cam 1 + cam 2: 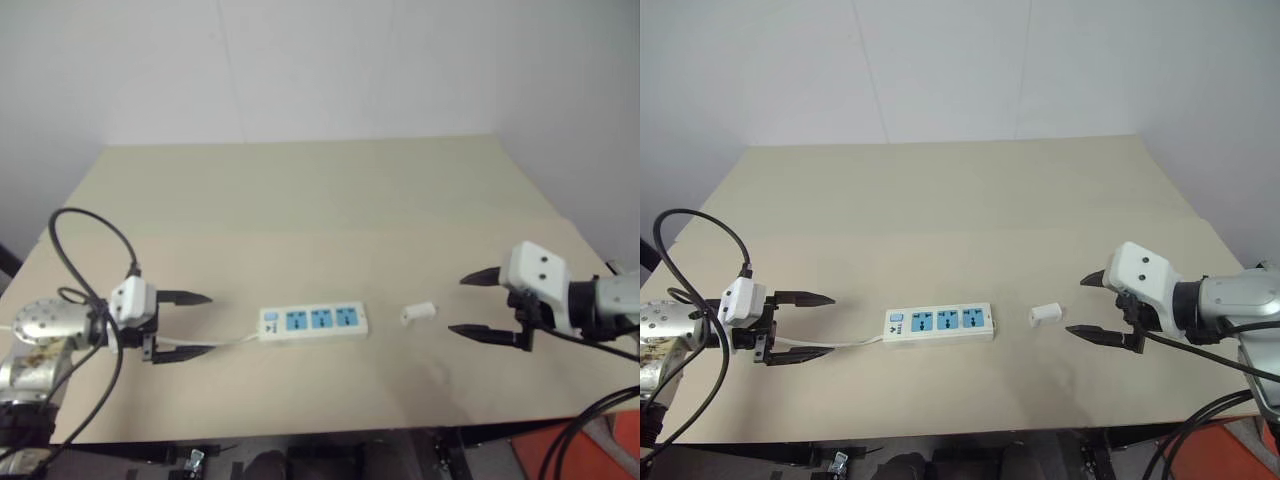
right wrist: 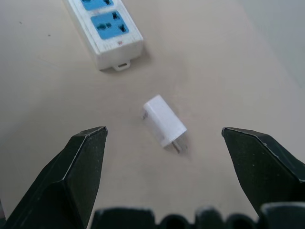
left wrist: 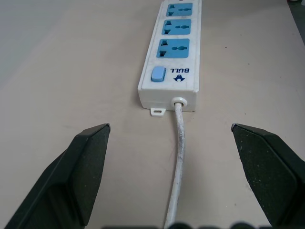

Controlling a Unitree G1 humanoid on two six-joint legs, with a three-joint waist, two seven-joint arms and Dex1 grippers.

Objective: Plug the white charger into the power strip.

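Beige table (image 1: 300, 190), plain white wall (image 1: 300, 60) behind

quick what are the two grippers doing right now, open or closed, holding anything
Left gripper: jaws open, holding nothing, facing the power strip.
Right gripper: jaws open, holding nothing, facing the white charger.

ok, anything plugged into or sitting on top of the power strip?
No. The power strip has all three blue sockets bare, and its switch is uncovered. The white charger lies on the table apart from it, prongs exposed. The strip's underside can't be seen.
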